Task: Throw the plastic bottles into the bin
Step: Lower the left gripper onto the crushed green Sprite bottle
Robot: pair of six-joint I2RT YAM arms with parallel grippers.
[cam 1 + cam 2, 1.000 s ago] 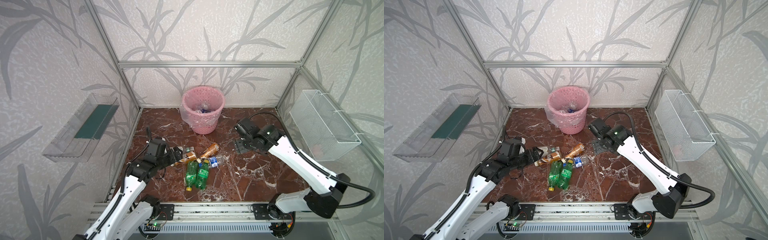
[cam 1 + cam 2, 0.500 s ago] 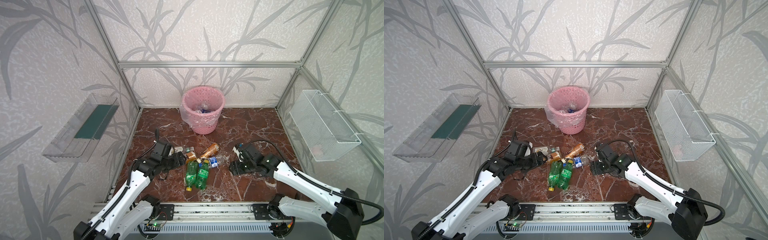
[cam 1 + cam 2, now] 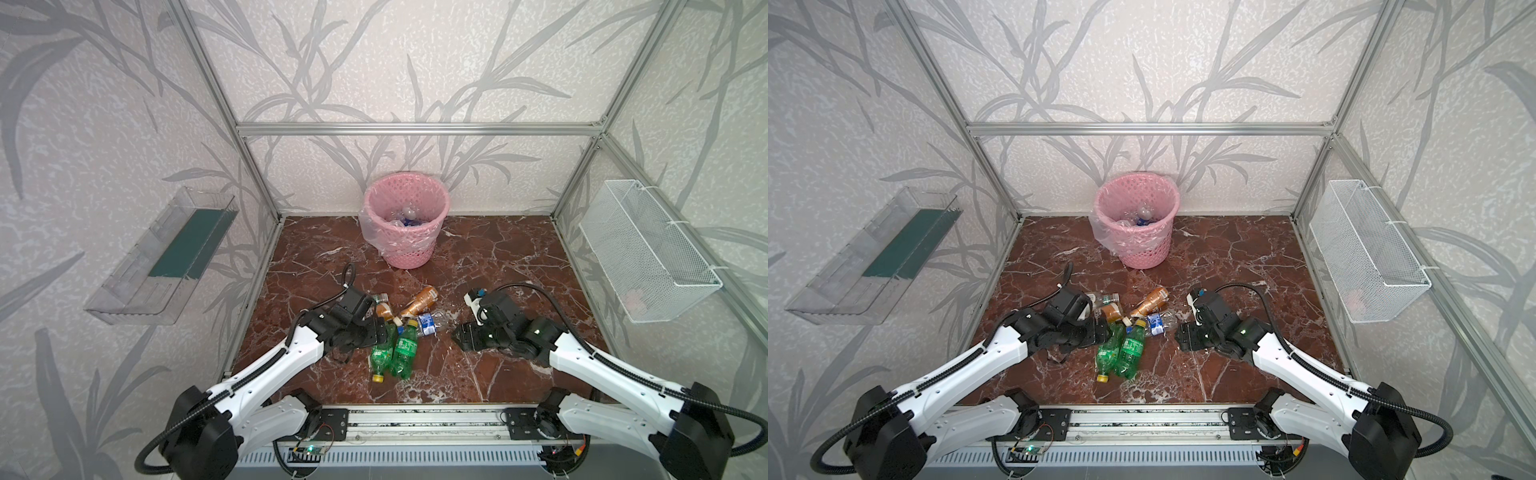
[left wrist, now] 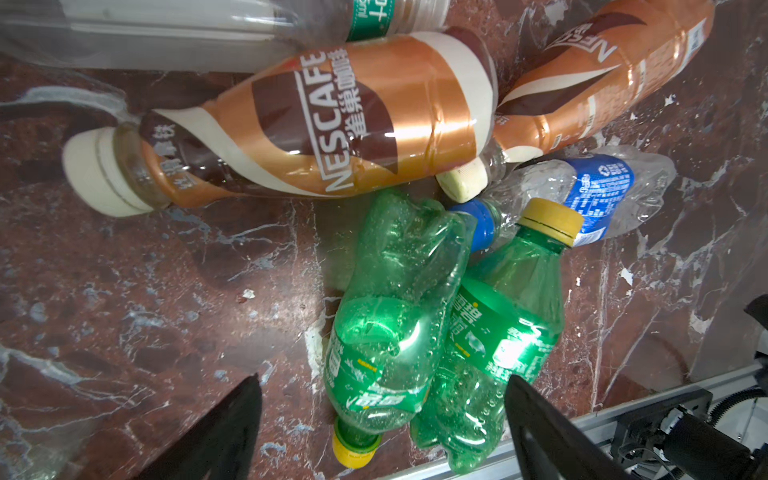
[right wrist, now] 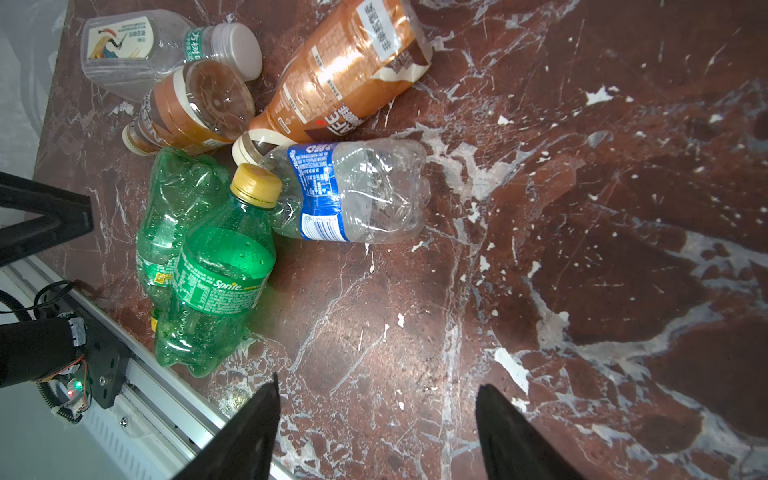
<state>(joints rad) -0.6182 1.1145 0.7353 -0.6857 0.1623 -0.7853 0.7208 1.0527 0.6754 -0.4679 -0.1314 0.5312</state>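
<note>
Several plastic bottles lie in a heap mid-floor: two green ones [image 3: 395,349] [image 3: 1121,351], two orange-brown ones [image 4: 353,116] [image 5: 345,66], a clear blue-labelled one [image 5: 353,191] and a white-labelled one [image 5: 133,45]. My left gripper [image 3: 380,332] [image 4: 382,399] is open low over the green pair [image 4: 386,311], which lies between its fingers [image 4: 232,424]. My right gripper [image 3: 459,334] [image 5: 376,399] is open above bare floor, just right of the blue-labelled bottle [image 3: 428,324]. The pink bin [image 3: 409,249] [image 3: 1142,249] stands at the back with bottles inside.
A clear tray [image 3: 166,257] hangs on the left wall and a white wire basket [image 3: 648,257] on the right wall. An aluminium rail [image 3: 415,419] edges the marble floor at the front, close to the green bottles.
My right arm swung from near the bin down to the floor beside the heap. My left gripper moved right, over the green bottles.
</note>
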